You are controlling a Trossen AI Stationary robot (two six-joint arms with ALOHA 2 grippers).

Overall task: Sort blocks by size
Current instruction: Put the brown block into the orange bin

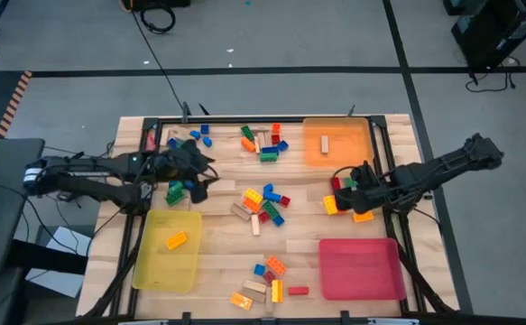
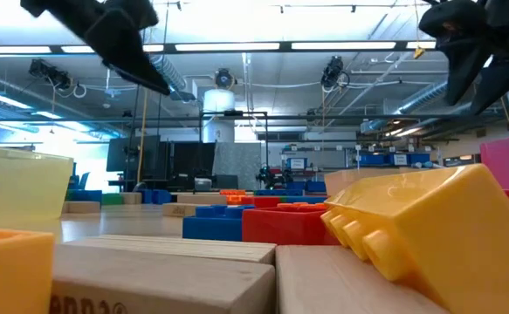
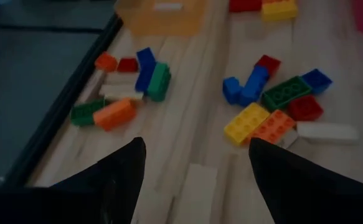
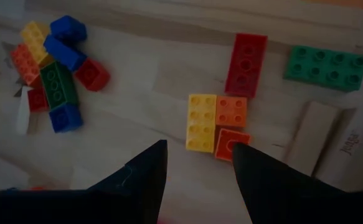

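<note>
Blocks lie in loose groups on the wooden table: a middle group (image 1: pixel 263 203), a far group (image 1: pixel 263 140), a near group (image 1: pixel 267 280), and smaller groups beside each gripper. My left gripper (image 1: pixel 201 173) hangs open above the table's left part, over a tan wooden piece (image 3: pixel 193 186), with a mixed cluster (image 3: pixel 274 106) ahead of it. My right gripper (image 1: pixel 342 188) hangs open at the right, above a yellow brick (image 4: pixel 202 121) and an orange brick (image 4: pixel 231 112) that lie flat side by side. Neither gripper has anything between its fingers.
A yellow tray (image 1: pixel 166 248) with one orange block stands at the near left. An orange tray (image 1: pixel 336 142) with a tan piece is at the far right, and a red tray (image 1: pixel 360 268) at the near right. A red brick (image 4: pixel 246 56), a green brick (image 4: pixel 326 65) and wooden pieces (image 4: pixel 321 137) lie near my right gripper.
</note>
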